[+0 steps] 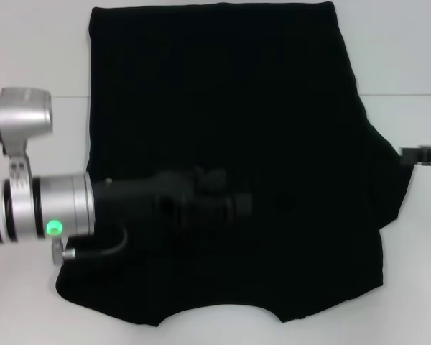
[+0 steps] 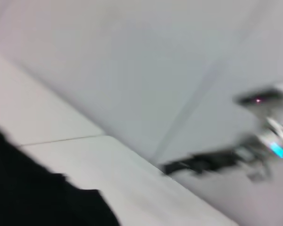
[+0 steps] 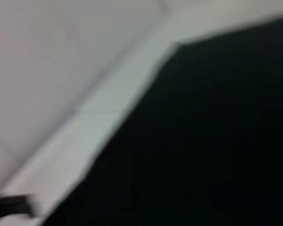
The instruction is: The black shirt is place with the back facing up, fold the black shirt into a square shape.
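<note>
One black shirt [image 1: 230,129] spread on white table [image 1: 36,50], left gripper [image 1: 233,205] above it, jaws' state unclear, no writing legible

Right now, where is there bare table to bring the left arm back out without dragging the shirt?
Bare table lies along the black shirt's left edge, near and far. A narrower bare strip runs down its right side, where the right gripper sits. The middle is crowded: the left gripper reaches over the cloth.
</note>
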{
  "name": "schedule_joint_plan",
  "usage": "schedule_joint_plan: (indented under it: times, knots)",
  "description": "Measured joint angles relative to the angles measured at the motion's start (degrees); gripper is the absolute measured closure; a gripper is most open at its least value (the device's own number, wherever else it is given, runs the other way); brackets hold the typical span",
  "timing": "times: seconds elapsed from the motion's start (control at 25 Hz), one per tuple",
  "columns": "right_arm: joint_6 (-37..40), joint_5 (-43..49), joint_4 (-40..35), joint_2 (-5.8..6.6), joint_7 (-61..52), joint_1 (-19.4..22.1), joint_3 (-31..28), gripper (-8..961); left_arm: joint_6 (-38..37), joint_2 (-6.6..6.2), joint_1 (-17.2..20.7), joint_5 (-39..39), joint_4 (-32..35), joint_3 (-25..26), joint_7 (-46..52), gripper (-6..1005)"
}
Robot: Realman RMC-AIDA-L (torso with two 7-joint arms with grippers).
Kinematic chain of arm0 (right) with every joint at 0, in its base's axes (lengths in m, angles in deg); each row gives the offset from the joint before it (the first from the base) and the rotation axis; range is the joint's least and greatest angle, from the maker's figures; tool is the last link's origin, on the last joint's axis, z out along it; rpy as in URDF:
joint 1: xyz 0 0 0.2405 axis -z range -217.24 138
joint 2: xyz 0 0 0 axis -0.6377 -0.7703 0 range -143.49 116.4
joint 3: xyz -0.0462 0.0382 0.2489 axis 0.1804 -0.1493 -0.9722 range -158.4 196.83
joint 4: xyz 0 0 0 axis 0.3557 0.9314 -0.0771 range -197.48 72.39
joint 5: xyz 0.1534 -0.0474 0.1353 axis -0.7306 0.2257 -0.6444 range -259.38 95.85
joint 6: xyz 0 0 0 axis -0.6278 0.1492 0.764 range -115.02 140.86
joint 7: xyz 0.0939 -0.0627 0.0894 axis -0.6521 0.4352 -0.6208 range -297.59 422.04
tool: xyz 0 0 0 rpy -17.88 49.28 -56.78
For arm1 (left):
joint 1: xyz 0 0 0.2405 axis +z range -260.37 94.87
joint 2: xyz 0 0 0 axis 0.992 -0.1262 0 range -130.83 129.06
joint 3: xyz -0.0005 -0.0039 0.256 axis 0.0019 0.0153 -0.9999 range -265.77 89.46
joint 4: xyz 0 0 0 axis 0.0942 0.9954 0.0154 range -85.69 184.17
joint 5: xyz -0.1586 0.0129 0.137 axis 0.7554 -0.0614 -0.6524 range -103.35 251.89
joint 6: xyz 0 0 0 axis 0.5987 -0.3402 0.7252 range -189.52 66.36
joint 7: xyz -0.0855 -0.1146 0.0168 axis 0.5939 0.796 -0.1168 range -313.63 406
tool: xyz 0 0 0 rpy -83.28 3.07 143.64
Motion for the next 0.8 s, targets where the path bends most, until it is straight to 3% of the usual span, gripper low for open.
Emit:
schedule_joint_plan:
  times: [0.12, 0.32, 0.8]
  knots:
    - [-3.22, 7.95, -2.76, 0.73, -10.66, -0.98, 0.79, 61, -2.88, 0.65, 1.20, -0.81, -0.27, -0.20, -9.48, 50]
    - [-7.31, 16.85, -3.88, 0.81, -18.89, -2.29, 0.91, 72, -4.00, 1.61, 3.17, -1.45, 0.02, -3.04, -20.60, 51]
    - [-19.75, 21.53, 6.05, 0.34, -26.51, -6.94, 2.00, 98, -3.77, 1.97, 2.96, -5.28, 0.26, -4.41, -25.98, 52]
